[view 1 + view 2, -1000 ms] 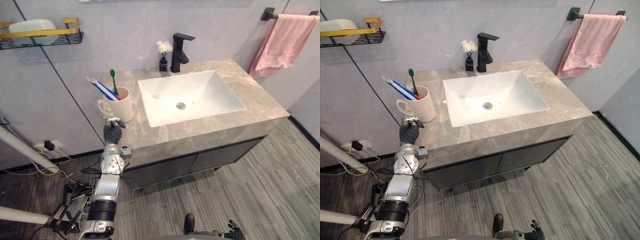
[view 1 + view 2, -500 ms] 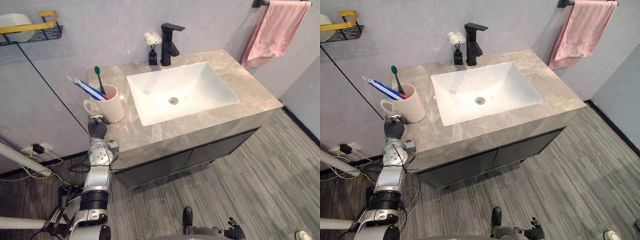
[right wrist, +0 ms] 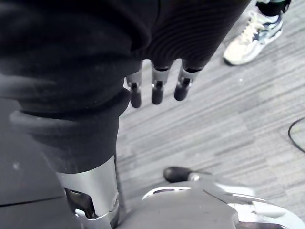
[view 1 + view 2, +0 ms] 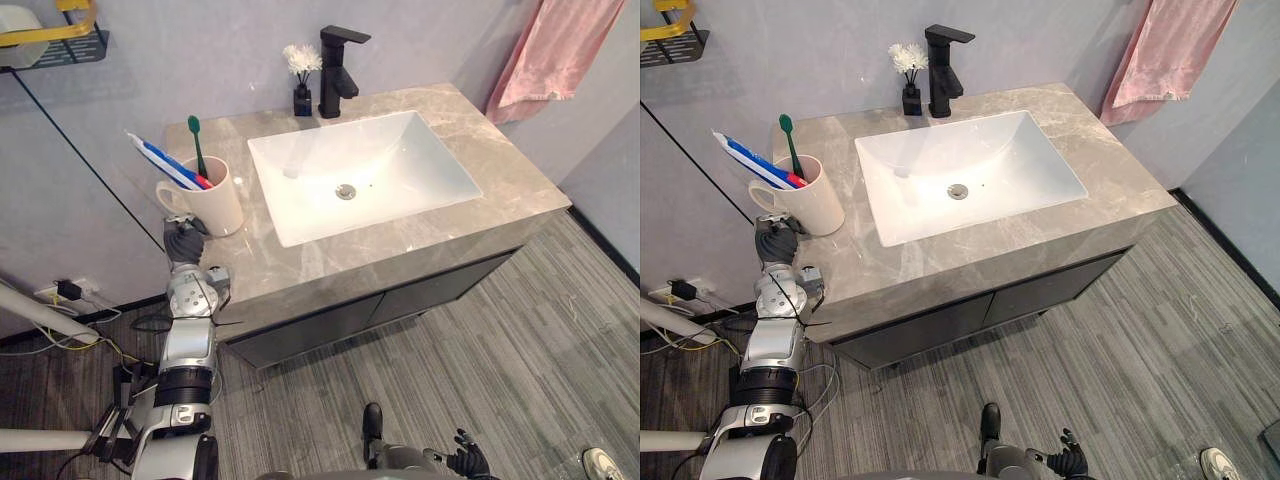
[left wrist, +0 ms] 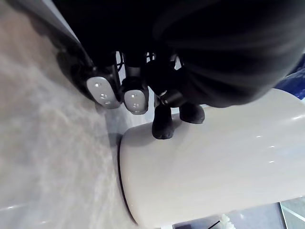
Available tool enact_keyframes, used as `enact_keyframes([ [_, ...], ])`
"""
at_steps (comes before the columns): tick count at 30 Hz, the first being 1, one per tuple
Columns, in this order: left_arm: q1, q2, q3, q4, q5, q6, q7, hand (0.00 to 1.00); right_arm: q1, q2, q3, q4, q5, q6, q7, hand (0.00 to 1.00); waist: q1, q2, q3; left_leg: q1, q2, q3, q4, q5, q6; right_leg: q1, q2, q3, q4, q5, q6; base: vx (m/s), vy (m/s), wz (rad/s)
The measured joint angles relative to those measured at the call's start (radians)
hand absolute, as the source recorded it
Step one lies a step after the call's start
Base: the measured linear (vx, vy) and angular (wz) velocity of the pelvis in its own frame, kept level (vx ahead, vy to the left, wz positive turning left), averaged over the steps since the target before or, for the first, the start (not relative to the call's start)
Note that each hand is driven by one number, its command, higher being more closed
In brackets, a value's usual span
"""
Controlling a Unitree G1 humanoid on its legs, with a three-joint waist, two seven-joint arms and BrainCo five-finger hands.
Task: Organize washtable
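Left hand [image 4: 183, 243] meets white mug [image 4: 215, 200] at the front corner of the grey stone washtable [image 4: 300, 265]

The glossy white mug stands upright just beyond the left hand's curled fingers, its handle turned toward that hand. In the left wrist view, dark fingertips [image 5: 164, 130] lie against the mug's wall near its base, but the hand's cover hides whether they grip it. A green toothbrush [image 4: 198, 150] rises from the mug, its long axis near vertical with the head up. A blue-and-white toothpaste tube [image 4: 160, 163] leans out over the handle side, its flat end pointing up and away from the white basin [image 4: 400, 165]; its lower end is hidden inside the mug. The right hand [image 3: 157, 81] hangs over the floor with straight fingers, holding nothing, and a person's shoe [image 3: 252, 31] lies beyond it.
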Motion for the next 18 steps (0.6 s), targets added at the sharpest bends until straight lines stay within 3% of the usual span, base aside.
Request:
enact_keyframes([
  [18, 0.020, -0.008, -0.043, -0.042, -0.006, -0.009, -0.018, 1.00, 0.004, 0.001, -0.001, -0.006, 0.000, -0.003, 0.000, 0.00, 0.001, 0.001, 0.008, 0.001, -0.001, 0.006, 0.000, -0.002, 0.002, -0.002, 0.001, 0.007, 0.000, 0.001, 0.001, 0.00, 0.000, 0.00],
])
